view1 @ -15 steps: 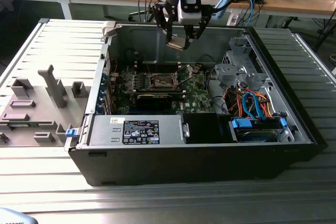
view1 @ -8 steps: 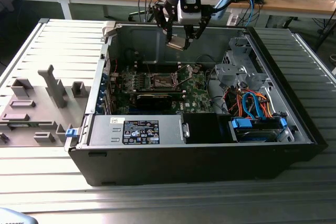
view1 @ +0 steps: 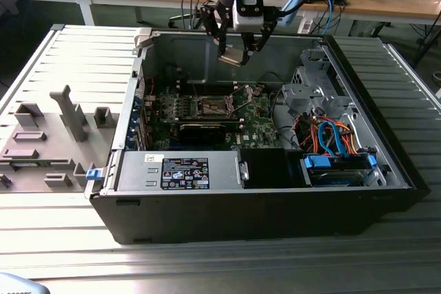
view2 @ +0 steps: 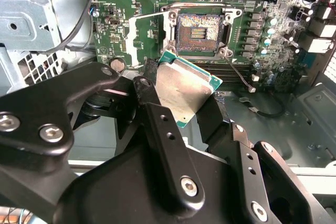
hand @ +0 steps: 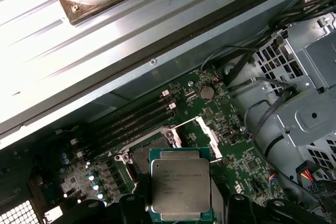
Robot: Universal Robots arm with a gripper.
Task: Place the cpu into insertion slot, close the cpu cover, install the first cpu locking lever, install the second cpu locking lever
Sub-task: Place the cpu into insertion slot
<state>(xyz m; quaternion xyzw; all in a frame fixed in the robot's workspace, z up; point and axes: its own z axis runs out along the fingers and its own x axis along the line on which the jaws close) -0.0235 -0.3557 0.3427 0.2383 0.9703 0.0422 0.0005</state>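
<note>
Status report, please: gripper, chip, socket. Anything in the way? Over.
Gripper shut on chip. Chip held above socket, not yet seated. Socket bare, cover open. Nothing seen between chip and socket.

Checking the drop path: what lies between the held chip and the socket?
Nothing; in the exterior view the chip hangs in the end effector, raised clear of the socket, bare air between them.

Free air lies between the held cpu (view2: 184, 90) and the insertion slot (view2: 198, 31), whose cpu cover (hand: 209, 136) is swung aside. Toward the exterior view's right, the drive cage (view1: 306, 91) and cable bundle (view1: 331, 139) crowd the case (view1: 241, 211).
</note>
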